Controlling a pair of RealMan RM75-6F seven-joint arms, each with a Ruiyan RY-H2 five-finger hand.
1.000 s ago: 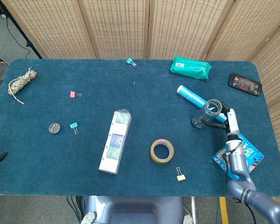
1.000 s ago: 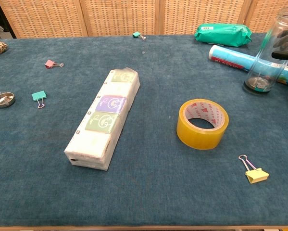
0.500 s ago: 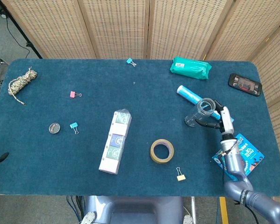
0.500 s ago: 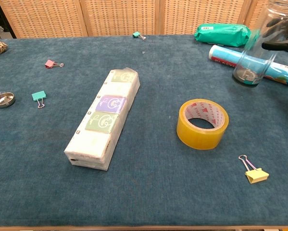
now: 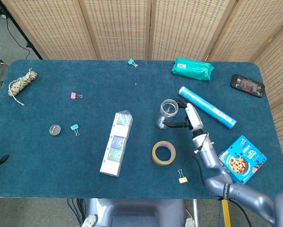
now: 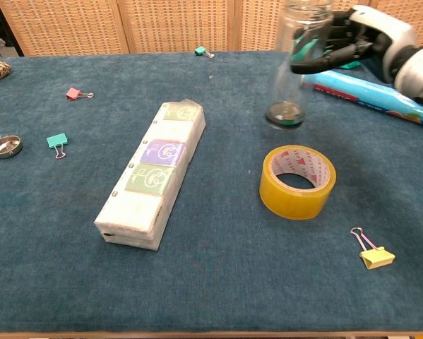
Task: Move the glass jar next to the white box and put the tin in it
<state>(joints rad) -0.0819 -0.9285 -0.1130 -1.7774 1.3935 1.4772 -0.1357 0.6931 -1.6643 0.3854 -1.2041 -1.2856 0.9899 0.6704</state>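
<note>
A small round tin is seen lying way over on the left of the table, well apart from the white box mid-table. Right of the box, the glass jar is gripped upright by the right hand, above the yellow tape roll. The left hand's fingertips are shown at the left edge.

Wicker screen behind blue table (grey floor).
</note>
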